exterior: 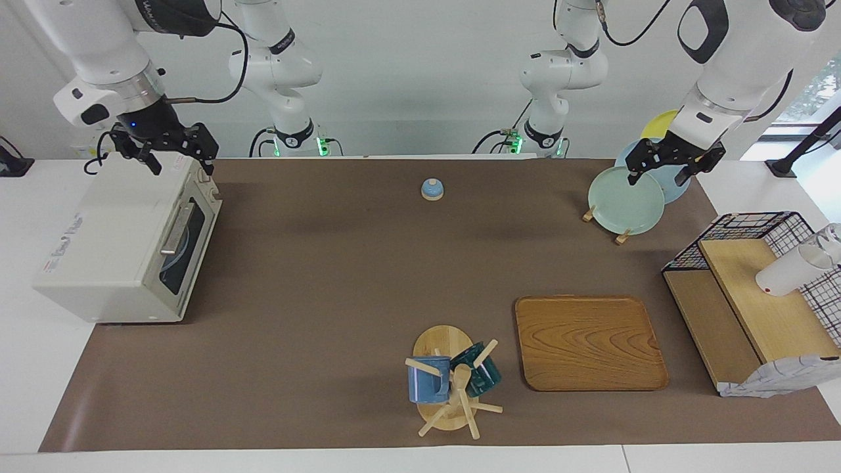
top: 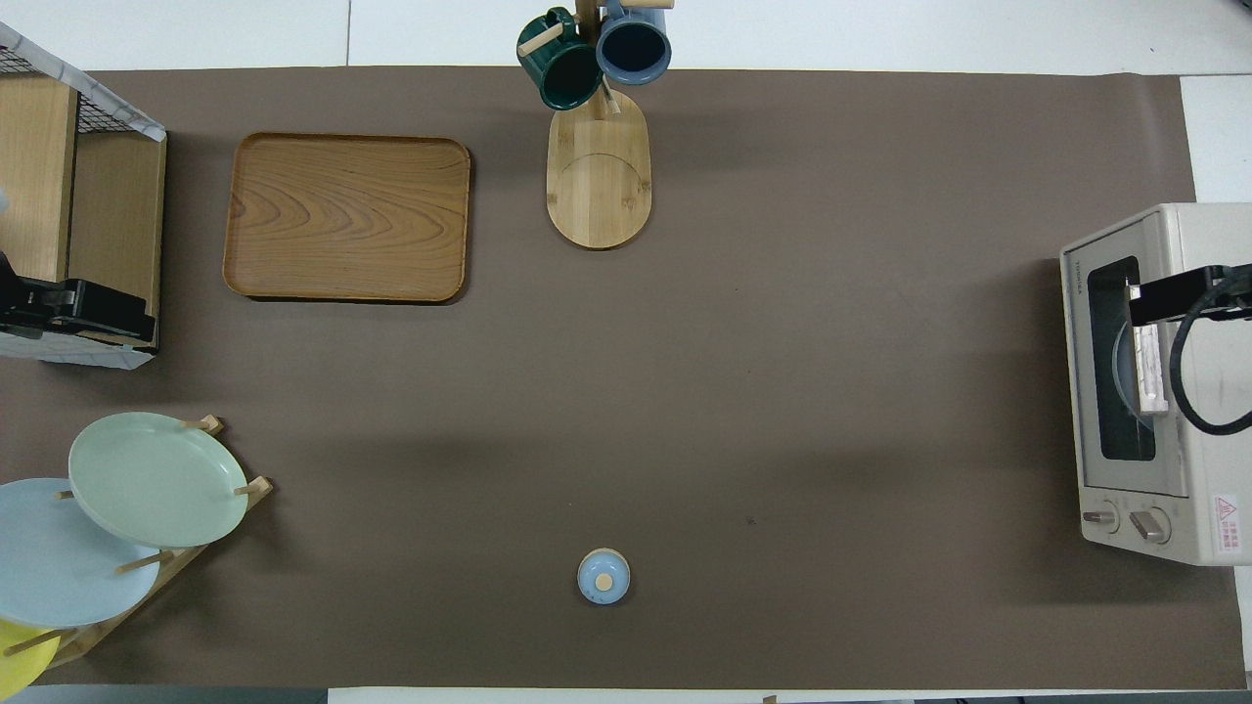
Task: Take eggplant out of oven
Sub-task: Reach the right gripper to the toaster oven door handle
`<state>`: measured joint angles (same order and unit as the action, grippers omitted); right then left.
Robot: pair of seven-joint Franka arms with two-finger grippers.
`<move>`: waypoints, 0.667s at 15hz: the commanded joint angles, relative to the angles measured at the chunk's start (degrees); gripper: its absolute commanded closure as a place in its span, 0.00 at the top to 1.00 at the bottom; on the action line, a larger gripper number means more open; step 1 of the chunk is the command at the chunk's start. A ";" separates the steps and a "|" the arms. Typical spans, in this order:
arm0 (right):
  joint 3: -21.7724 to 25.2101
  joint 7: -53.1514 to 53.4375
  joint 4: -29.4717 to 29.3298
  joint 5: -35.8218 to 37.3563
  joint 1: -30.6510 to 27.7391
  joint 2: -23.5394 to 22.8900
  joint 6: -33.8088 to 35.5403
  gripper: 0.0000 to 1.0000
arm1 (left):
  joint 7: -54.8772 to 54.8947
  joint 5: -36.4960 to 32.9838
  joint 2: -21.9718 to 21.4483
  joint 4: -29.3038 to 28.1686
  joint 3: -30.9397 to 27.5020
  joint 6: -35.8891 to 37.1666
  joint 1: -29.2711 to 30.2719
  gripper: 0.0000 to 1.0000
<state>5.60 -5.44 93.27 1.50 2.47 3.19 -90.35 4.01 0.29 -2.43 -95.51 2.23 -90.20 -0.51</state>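
Observation:
The off-white oven [exterior: 118,243] stands at the right arm's end of the table, its dark glass door shut and its metal bar handle [exterior: 176,230] facing the table's middle. It also shows in the overhead view [top: 1203,391]. The eggplant is hidden; only a pale round shape shows through the glass. My right gripper [exterior: 182,167] hangs open and empty just over the oven's top, and also shows in the overhead view [top: 1213,293]. My left gripper [exterior: 658,179] is open and empty near the wire basket shelf.
A plate rack with a green plate [exterior: 624,200] and others stands at the left arm's end. A wire basket shelf [exterior: 755,289] holds a white cup [exterior: 785,272]. A wooden tray [exterior: 588,341], a mug tree [exterior: 450,381] and a small blue dome [exterior: 431,189] lie mid-table.

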 commanded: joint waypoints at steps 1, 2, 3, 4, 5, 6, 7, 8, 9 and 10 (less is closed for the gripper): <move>-0.50 -1.59 3.74 0.26 -1.32 1.46 -1.93 0.00 | 0.38 -1.26 -0.73 -0.38 -0.21 -0.50 -0.37 1.00; -0.16 -1.76 6.37 0.09 -1.76 2.60 -3.76 0.00 | 0.38 -1.26 -0.73 -0.38 -0.29 -0.50 -0.37 1.00; -0.15 -1.59 9.27 0.00 -2.38 3.83 -5.70 0.00 | 0.38 -1.26 -0.73 -0.38 -0.29 -0.50 -0.37 1.00; -0.15 -1.41 11.39 0.00 -2.38 4.71 -7.02 0.00 | 0.38 -1.26 -0.73 -0.38 -0.30 -0.50 -0.37 1.00; -0.07 -0.11 13.06 0.17 -2.12 4.81 -8.08 0.00 | 0.38 -1.26 -0.73 -0.38 -0.30 -0.41 -0.37 1.00; -0.06 2.26 14.73 0.26 -2.55 4.81 -9.57 0.00 | 0.38 -1.26 -0.73 -0.38 -0.30 -0.50 -0.37 1.00; 0.11 4.02 16.14 1.31 -2.56 4.72 -10.89 0.00 | 0.38 -1.26 -0.73 -0.38 -0.30 -0.50 -0.37 1.00; 0.11 4.39 16.85 3.23 -2.64 4.11 -11.42 0.00 | 0.38 -1.26 -0.73 -0.38 -0.21 -0.50 -0.37 1.00; 0.02 4.48 17.03 5.51 -2.73 3.15 -11.78 0.00 | 0.38 -1.26 -0.73 -0.38 -0.21 -0.50 -0.37 1.00; 0.02 4.56 17.03 7.10 -2.82 2.01 -12.22 0.00 | 0.38 -1.26 -0.73 -0.38 -0.21 -0.50 -0.37 1.00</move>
<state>6.07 -2.13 108.27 5.43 0.34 5.58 -100.57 4.01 0.29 -2.43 -95.51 2.23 -90.20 -0.51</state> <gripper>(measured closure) 0.991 0.000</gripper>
